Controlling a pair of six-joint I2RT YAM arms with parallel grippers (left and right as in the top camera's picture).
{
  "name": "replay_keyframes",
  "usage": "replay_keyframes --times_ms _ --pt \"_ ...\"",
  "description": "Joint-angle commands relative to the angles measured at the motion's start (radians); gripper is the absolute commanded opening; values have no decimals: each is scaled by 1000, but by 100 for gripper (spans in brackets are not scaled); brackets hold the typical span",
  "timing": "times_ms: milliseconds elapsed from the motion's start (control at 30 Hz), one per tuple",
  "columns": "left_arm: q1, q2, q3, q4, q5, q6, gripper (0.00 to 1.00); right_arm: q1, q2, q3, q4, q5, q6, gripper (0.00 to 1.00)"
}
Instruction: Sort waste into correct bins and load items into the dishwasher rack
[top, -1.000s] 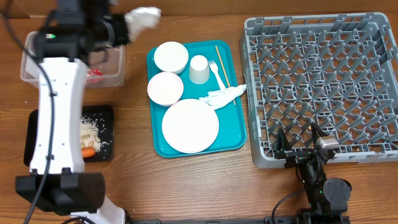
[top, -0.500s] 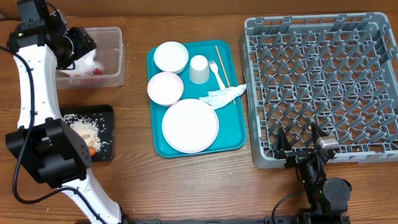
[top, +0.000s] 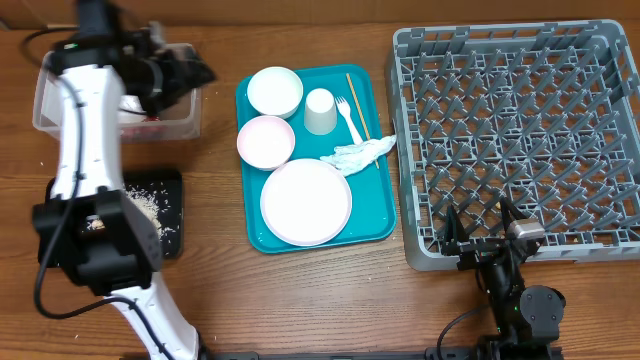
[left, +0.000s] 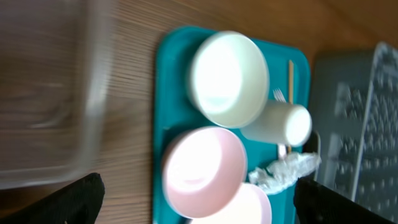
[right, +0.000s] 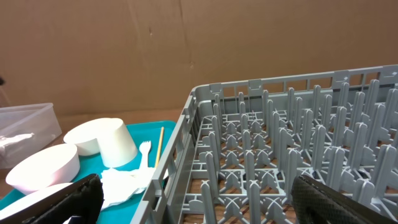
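- Over the clear tub (top: 42, 105), the left gripper (top: 188, 72) has released the napkin it carried a second ago; its fingers now stand spread and empty.
- That napkin probably lies in the tub, though the arm hides it.
- Another crumpled napkin (top: 358, 153) waits on the teal tray (top: 372, 225), so sorting continues.
- The right gripper (top: 483, 226) sits spread by the dishwasher rack (top: 560, 100).

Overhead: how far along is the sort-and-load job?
Done: food scraps lie in the black tray, a red wrapper in the clear tub. In hand: nothing; left gripper is open. Left: napkin, plate, bowls, cup and fork on the teal tray; rack is empty.
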Motion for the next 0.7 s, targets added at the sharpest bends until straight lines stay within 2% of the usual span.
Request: replay_keyframes --times_ms 0,100,133,267,333,500,667 --pt "-185 -62 8 -3 -98 74 100 4 -7 -10 5 10 4 100" --pt "-314 -87 8 -5 -236 74 100 4 -7 -10 5 10 4 100" --pt "-405 -84 7 -21 -298 76 97 4 -7 -10 5 10 4 100" --pt "-571 -57 -25 -36 -334 153 99 4 -7 -10 5 10 4 100" --pt "-647 -29 -39 -31 -401 156 100 4 -7 -10 5 10 4 100" --pt "-730 60 -43 -4 -544 158 100 4 -7 -10 5 10 4 100" --pt "-737 164 -43 20 -560 190 100 4 -7 -10 5 10 5 100"
